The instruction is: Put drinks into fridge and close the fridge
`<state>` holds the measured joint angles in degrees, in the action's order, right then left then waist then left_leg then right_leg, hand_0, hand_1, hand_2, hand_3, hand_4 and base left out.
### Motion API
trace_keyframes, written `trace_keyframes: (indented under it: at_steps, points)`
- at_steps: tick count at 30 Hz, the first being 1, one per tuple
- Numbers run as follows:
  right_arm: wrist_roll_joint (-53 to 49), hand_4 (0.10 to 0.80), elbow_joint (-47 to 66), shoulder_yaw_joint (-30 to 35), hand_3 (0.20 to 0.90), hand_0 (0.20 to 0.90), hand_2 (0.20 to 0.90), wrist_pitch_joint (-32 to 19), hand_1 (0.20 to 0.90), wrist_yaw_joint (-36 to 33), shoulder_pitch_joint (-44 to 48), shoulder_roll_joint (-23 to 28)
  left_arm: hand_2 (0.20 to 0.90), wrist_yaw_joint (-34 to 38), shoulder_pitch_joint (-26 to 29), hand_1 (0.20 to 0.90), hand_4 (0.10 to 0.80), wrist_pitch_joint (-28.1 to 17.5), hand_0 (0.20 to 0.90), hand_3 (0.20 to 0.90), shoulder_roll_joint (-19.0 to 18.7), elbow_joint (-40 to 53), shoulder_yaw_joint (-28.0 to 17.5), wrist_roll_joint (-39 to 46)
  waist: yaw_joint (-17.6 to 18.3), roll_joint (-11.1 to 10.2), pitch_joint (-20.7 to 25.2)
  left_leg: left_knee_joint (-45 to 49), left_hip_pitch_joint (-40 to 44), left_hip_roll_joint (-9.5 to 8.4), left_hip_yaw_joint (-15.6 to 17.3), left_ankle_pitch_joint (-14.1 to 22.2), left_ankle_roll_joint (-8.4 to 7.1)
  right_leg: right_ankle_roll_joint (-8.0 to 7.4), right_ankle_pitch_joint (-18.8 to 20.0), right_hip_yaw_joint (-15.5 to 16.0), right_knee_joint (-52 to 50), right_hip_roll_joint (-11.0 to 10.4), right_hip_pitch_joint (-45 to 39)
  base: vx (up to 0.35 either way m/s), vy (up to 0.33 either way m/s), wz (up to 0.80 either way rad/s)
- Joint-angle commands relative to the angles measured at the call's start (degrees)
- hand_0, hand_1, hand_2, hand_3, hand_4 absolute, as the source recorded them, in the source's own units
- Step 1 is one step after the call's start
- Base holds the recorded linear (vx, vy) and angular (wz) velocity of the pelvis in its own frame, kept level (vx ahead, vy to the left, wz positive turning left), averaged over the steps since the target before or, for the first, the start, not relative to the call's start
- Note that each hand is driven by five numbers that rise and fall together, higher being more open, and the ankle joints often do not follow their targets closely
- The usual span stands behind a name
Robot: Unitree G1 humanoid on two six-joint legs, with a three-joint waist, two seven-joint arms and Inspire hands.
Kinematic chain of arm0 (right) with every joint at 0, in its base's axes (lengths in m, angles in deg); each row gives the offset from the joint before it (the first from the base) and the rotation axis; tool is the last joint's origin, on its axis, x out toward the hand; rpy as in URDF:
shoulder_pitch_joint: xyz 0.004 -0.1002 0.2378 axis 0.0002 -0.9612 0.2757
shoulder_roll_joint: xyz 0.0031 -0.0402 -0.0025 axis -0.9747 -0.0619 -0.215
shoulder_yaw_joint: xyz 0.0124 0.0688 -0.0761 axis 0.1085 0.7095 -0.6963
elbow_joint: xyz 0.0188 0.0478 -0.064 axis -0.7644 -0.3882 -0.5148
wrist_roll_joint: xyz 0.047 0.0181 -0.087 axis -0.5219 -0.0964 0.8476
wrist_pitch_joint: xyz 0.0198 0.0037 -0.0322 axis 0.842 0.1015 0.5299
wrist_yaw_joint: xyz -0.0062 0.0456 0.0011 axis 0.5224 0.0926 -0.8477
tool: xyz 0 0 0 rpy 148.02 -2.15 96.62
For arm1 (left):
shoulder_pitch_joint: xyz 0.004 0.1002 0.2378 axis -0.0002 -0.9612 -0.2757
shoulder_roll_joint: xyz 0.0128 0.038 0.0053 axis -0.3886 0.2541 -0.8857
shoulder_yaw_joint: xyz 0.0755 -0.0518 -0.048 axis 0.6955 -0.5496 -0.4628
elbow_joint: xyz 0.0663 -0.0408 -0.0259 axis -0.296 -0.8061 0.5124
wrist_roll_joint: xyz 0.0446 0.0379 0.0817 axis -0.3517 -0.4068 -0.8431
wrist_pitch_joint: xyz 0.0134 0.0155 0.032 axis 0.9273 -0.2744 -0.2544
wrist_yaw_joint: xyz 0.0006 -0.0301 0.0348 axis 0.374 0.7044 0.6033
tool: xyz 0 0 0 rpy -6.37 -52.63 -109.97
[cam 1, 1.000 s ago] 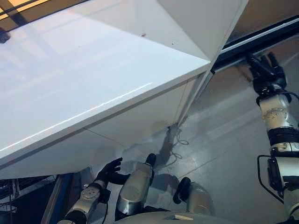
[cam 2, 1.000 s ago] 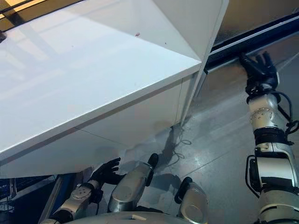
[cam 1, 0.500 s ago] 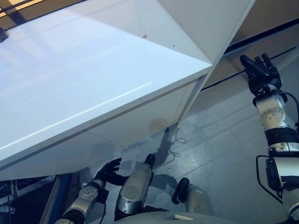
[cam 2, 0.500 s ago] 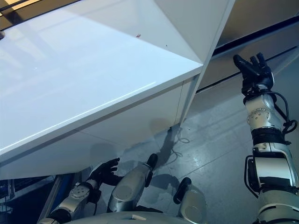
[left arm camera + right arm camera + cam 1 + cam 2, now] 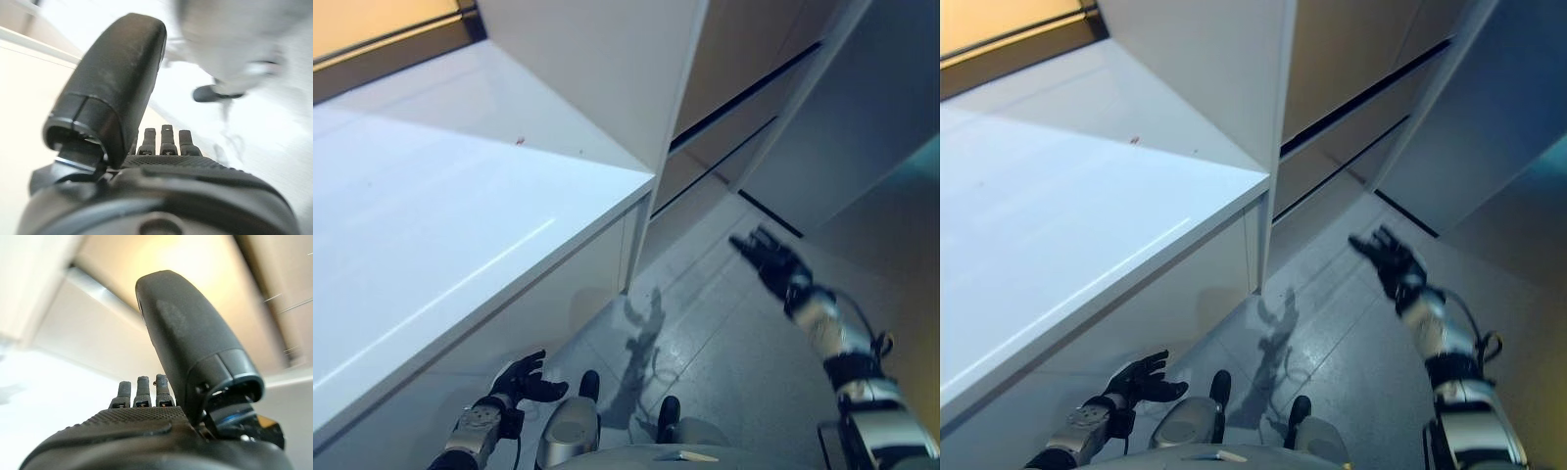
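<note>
My left hand (image 5: 521, 378) hangs low beside the white counter's front, fingers relaxed and spread, holding nothing; its wrist view (image 5: 164, 144) shows straight fingers and a raised thumb. My right hand (image 5: 770, 260) is stretched out over the grey floor, fingers straight and spread, empty; its wrist view (image 5: 142, 391) shows the same. A pale grey-blue panel (image 5: 867, 137), perhaps a door, stands at the far right beyond the right hand.
A long white counter (image 5: 431, 225) fills the left. A tall white panel (image 5: 597, 69) rises at its end. Beige cabinet fronts (image 5: 744, 59) with dark gaps stand behind. Grey floor (image 5: 705, 333) lies between the counter and the right hand.
The whole picture has shifted: the camera has turned right. My right hand has come down from the dark rail and now reaches out over the floor. The left hand stays low.
</note>
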<state>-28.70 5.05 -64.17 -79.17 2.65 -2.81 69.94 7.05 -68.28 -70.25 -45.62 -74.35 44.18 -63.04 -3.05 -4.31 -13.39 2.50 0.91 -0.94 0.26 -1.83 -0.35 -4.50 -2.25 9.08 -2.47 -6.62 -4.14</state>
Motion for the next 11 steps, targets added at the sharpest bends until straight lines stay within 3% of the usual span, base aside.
trace_keyframes:
  at_steps: [1, 11]
  points:
    - [2.2, 0.800, -0.7, 0.4, 0.900, 0.900, 0.900, -3.3, 0.900, 4.0, -0.7, 0.3, 0.900, -2.0, 0.6, 0.900, 0.800, -0.2, 0.900, 0.900, 1.3, -2.7, -1.4, 2.0, 1.6, 2.4, 4.2, -3.5, 3.4, -0.85, 6.8, 5.0, 1.35, 1.10, -0.5, 2.0, 0.0, 4.9, 1.4, -0.054, 0.000, -0.28]
    - [9.5, 0.800, -22.1, 1.2, 0.900, 0.900, 0.900, -3.8, 0.900, 4.0, -6.6, -9.0, 0.900, -3.6, 0.8, 0.900, 0.800, 0.2, 0.900, 0.900, 4.2, -8.8, -2.6, 1.3, 3.5, 3.6, 6.0, -3.7, 5.8, -0.80, 8.4, 5.7, 1.42, 1.71, -0.9, 1.5, 1.3, 5.9, -0.8, -0.022, 0.000, -0.14]
